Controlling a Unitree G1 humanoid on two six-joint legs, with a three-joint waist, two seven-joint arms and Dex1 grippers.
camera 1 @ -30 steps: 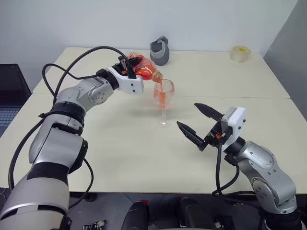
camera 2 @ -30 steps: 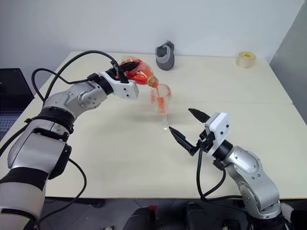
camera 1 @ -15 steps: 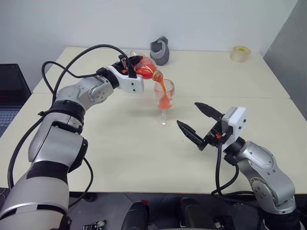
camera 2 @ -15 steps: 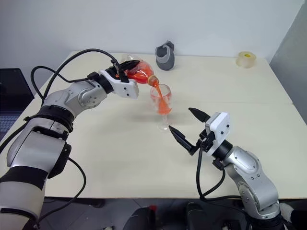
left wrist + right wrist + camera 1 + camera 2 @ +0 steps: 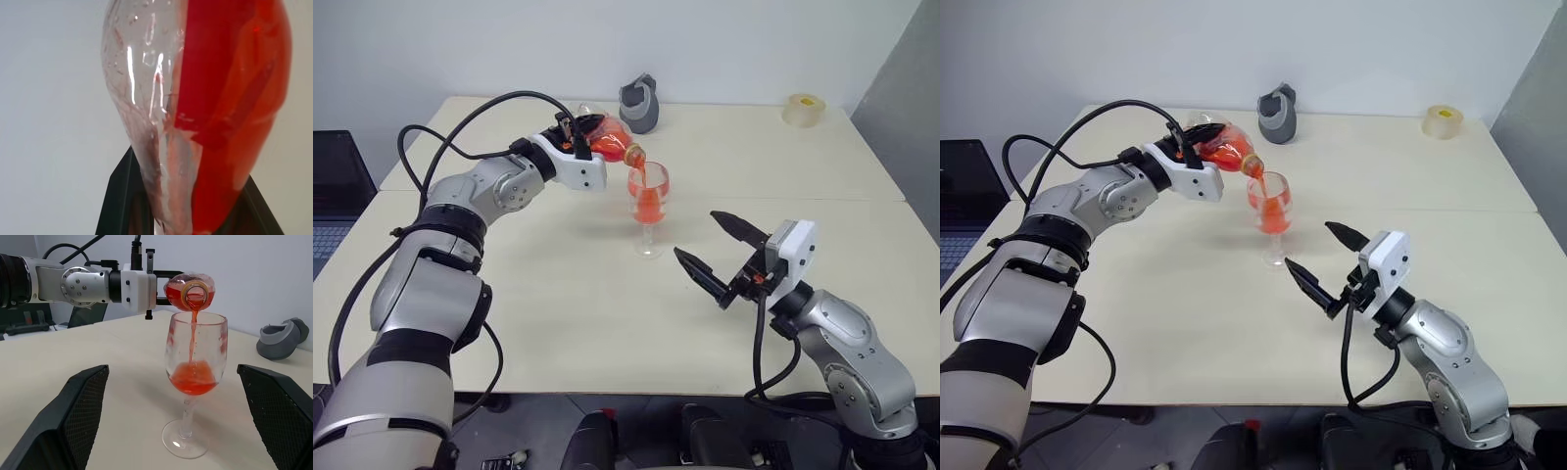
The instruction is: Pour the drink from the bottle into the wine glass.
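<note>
My left gripper is clamped on the bottle, which lies tilted nearly level with its mouth just above the rim of the wine glass. A thin stream of the drink runs from the bottle mouth into the bowl, where it pools in the lower part. Some of it is visible inside the bottle. The wine glass stands upright on the table, near its middle. My right gripper hovers above the table just beside the glass, its two fingers spread wide apart and holding nothing. A grey object and a tape roll sit near the far edge.
</note>
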